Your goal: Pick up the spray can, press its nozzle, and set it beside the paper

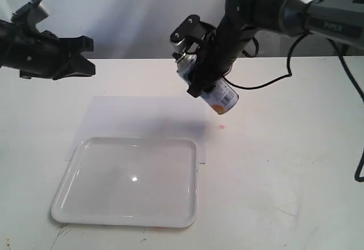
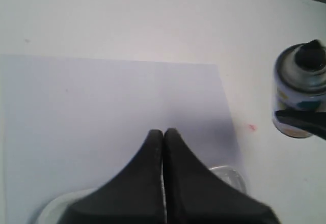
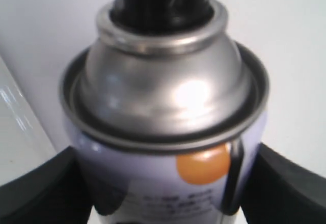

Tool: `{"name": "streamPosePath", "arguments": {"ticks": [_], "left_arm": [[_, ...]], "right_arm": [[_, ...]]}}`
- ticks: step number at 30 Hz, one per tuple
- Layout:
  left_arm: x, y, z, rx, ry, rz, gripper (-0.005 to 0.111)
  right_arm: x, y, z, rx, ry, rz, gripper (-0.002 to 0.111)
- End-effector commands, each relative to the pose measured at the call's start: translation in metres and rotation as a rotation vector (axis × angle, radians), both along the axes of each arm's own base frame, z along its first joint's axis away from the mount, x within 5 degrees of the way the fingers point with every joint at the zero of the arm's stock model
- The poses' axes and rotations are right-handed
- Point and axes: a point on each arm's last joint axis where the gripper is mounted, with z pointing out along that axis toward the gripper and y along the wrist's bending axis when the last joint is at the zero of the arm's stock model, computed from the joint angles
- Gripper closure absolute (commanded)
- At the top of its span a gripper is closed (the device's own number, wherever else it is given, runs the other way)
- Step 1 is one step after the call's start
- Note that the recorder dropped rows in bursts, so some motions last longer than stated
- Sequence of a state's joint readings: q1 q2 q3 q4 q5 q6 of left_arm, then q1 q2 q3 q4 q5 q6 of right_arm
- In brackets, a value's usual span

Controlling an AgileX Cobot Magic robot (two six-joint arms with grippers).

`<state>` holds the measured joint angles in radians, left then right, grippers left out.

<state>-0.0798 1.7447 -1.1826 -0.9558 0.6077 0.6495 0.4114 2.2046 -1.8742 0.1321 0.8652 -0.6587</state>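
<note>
My right gripper (image 1: 200,75) is shut on the spray can (image 1: 223,98) and holds it tilted in the air above the table, just past the paper's far right corner. The can's silver dome and black nozzle (image 1: 180,50) point up and to the left. In the right wrist view the can (image 3: 168,96) fills the frame between the two black fingers (image 3: 290,183), with the nozzle (image 3: 163,0) on top. The white paper (image 1: 131,113) lies flat, partly under the tray. My left gripper (image 1: 77,57) hovers at the far left, shut and empty. Its wrist view shows the paper (image 2: 102,96) and the can (image 2: 300,91).
A glossy white tray (image 1: 68,176) lies on the near part of the paper, towards the table's front edge. A small red mark (image 1: 222,126) is on the table under the can. The right arm's black cable (image 1: 267,82) hangs behind the can.
</note>
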Motion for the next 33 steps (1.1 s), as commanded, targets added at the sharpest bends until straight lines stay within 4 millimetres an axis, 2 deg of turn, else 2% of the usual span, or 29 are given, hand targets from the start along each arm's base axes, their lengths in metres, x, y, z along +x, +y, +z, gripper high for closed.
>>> {"name": "streamPosePath", "arguments": {"ticks": [1, 3, 4, 5, 6, 7, 8, 9, 12, 16, 21, 33], "left_arm": [[-0.049, 0.019, 0.021, 0.066, -0.174, 0.173, 0.107], [-0.07, 0.026, 0.025, 0.095, -0.225, 0.221, 0.107], [-0.093, 0.032, 0.032, 0.116, -0.282, 0.263, 0.107], [-0.104, 0.035, 0.037, 0.119, -0.315, 0.281, 0.107], [-0.129, 0.039, 0.043, 0.124, -0.369, 0.312, 0.107], [-0.139, 0.041, 0.044, 0.125, -0.391, 0.324, 0.107], [-0.163, 0.046, 0.048, 0.124, -0.451, 0.351, 0.107], [-0.173, 0.047, 0.049, 0.121, -0.477, 0.364, 0.107], [-0.225, 0.056, 0.049, 0.095, -0.617, 0.425, 0.107], [-0.265, 0.064, 0.04, 0.096, -0.77, 0.481, 0.107], [-0.286, 0.065, 0.032, 0.128, -0.869, 0.459, 0.107], [-0.287, 0.065, 0.023, 0.136, -0.857, 0.456, 0.107]], "right_arm": [[0.001, -0.017, 0.043, 0.19, -0.023, -0.093, 0.108], [-0.001, -0.02, 0.05, 0.23, -0.009, -0.108, 0.108], [-0.002, -0.02, 0.054, 0.271, 0.004, -0.108, 0.108], [-0.003, -0.019, 0.055, 0.295, 0.014, -0.101, 0.108], [-0.005, -0.016, 0.059, 0.343, 0.029, -0.084, 0.108], [-0.006, -0.014, 0.061, 0.372, 0.035, -0.081, 0.108], [-0.007, -0.011, 0.065, 0.416, 0.04, -0.072, 0.108], [-0.008, -0.009, 0.066, 0.431, 0.046, -0.069, 0.108], [-0.011, -0.007, 0.07, 0.468, 0.066, -0.054, 0.108], [-0.014, -0.005, 0.075, 0.494, 0.085, -0.045, 0.108], [-0.016, -0.005, 0.077, 0.502, 0.091, -0.034, 0.108], [-0.021, 0.003, 0.085, 0.613, 0.114, 0.03, 0.108]]}}
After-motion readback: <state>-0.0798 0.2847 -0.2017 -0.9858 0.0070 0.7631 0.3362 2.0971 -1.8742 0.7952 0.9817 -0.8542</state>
